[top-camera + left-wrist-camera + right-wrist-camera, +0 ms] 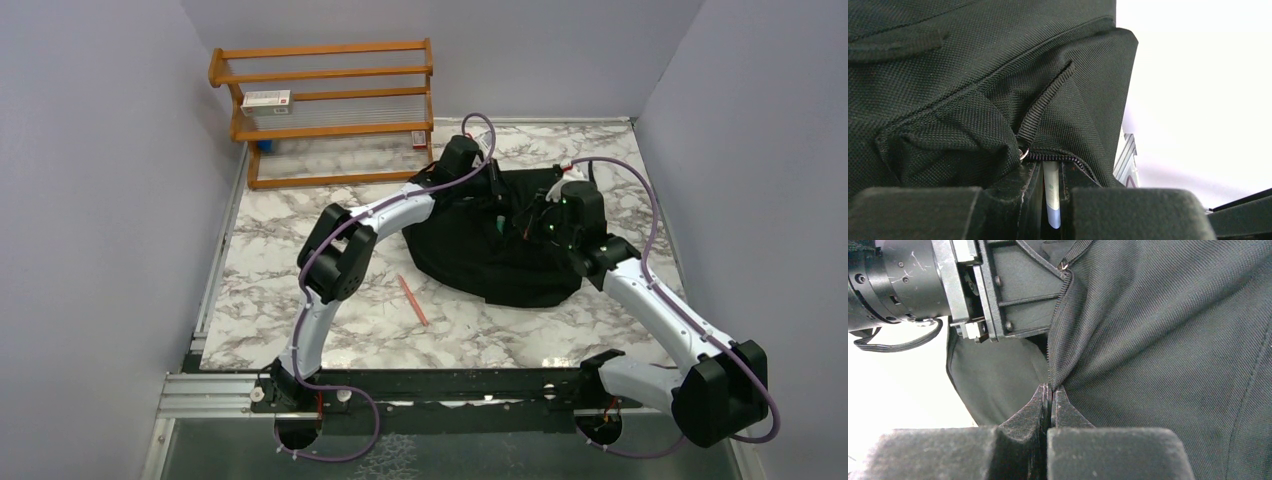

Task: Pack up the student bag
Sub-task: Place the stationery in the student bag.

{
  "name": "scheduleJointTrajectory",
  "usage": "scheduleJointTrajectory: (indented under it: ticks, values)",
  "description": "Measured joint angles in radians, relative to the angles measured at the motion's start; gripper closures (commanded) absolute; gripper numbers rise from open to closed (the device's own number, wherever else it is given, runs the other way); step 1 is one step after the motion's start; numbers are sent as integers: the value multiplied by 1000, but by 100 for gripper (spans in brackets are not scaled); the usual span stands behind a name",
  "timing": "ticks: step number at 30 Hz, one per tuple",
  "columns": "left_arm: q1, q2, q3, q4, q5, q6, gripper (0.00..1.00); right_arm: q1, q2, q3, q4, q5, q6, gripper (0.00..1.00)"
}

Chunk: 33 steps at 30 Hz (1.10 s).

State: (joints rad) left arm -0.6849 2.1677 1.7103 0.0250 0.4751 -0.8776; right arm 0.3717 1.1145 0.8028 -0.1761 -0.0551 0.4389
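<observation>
The bag (500, 265) lay slumped on the counter (450, 340), with both arms reaching over it from the near side. The step in hand looked like loading a pen through the zipper mouth.

The right gripper (1050, 392) was at the bag's right part, its fingers pressed together on a fold of fabric right at the zipper's edge. The cloth pulled taut toward the tips, so I judge it was pinching the bag to hold the opening up.

The left gripper (1050, 170) was near the bag's middle, clamped on a white pen (1051, 200) that stood between its fingers and pointed at the zipper (1058, 156). The pen's tip sat just at the teeth, below the webbing pull (1045, 100) — whether it had entered the gap I could not tell.

A red pen (412, 300) lay on the counter just left of the bag, apart from it, and a wooden rack (330, 110) stood right by the bag's far-left side.

The next move probably called for releasing the white pen into the gap while the right side kept the lip lifted. The slack fabric could fold over the gap and block it — the red pen would likely follow.
</observation>
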Motion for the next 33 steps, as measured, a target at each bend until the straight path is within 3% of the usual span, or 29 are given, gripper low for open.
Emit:
scheduleJointTrajectory:
  ticks: [3, 6, 17, 27, 33]
  values:
    - [-4, 11, 10, -1, 1, -9, 72, 0, 0, -3, 0, -1, 9, 99]
    - [-4, 11, 10, -10, -2, -8, 65, 0, -3, -4, 0, -1, 14, 99]
    - [1, -20, -40, -21, -9, 19, 65, 0, -10, -4, -1, 5, 25, 99]
    - [52, -220, -266, 10, -8, 66, 67, 2, -28, -4, -8, 29, 51, 99]
    - [69, -422, -400, -73, -65, 139, 68, 3, -29, -8, -13, 36, 54, 99]
